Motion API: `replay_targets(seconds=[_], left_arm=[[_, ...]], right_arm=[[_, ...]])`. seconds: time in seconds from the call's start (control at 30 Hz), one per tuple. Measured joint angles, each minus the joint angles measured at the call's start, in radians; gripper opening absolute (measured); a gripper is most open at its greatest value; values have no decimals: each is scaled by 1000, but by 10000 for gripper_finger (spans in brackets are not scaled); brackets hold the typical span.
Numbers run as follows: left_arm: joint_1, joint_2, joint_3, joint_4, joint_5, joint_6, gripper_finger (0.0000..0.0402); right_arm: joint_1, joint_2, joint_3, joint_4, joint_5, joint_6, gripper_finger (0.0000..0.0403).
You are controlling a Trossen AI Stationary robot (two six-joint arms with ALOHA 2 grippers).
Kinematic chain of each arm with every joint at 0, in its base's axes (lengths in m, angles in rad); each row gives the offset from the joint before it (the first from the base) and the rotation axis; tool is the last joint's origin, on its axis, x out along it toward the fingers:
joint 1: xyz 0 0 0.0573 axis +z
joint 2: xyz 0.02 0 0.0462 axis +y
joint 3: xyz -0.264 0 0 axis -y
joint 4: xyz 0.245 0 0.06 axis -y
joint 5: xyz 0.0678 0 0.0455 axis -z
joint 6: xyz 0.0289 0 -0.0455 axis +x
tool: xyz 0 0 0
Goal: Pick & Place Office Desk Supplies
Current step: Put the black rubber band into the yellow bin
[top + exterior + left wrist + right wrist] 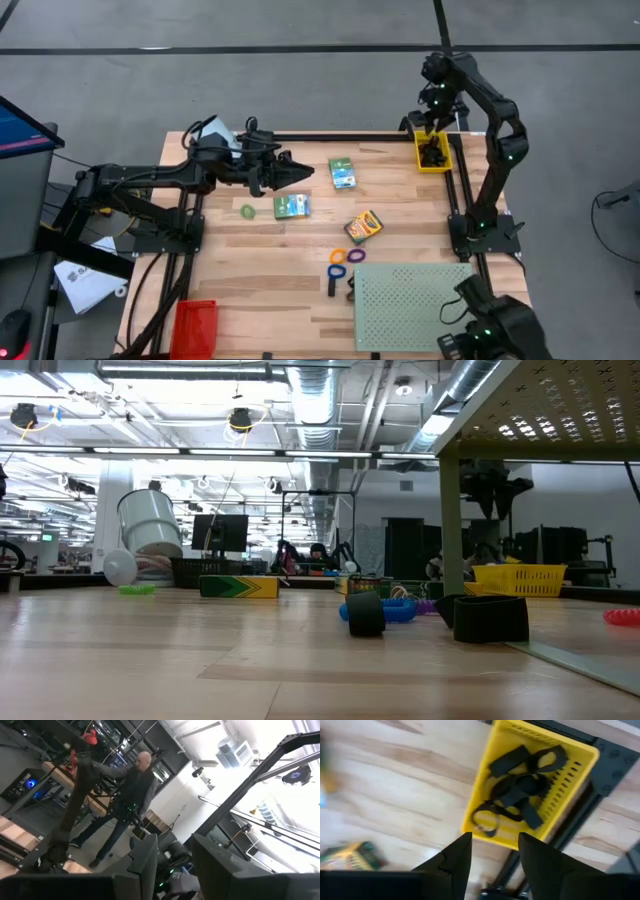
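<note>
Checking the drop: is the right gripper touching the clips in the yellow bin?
Apart. In the right wrist view the open right gripper has nothing between its fingers; the black clips lie in the yellow bin beyond them.

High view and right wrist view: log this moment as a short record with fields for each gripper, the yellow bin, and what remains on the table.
right gripper: open, empty, above the yellow bin at the table's far right corner
yellow bin contents: several black clips
left gripper: over the table's left half, nothing seen in it
left on table: two green boxes, crayon box, coloured rings
other: pale green perforated board, red bin
</note>
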Motion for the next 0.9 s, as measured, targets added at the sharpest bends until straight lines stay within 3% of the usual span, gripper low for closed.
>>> replay_targets(seconds=[0.13, 0.33, 0.43, 0.57, 0.73, 0.9], left_arm=[[0, 0, 0, -85, 50, 9, 115], [-18, 0, 0, -412, 76, 174, 115], [-45, 2, 0, -691, -2, 274, 115], [-112, 42, -2, -1007, -120, 419, 116], [-259, 104, -58, -920, -126, 494, 116], [-381, 225, -124, -706, -144, 565, 116]], right_arm=[[-2, -69, 53, 16, -126, 36, 157], [34, -199, 150, 270, -477, 208, 157], [93, -279, 173, 487, -581, 349, 157], [213, -372, 178, 788, -589, 539, 157], [369, -444, 179, 1078, -581, 703, 157], [498, -476, 178, 1178, -552, 757, 157]])
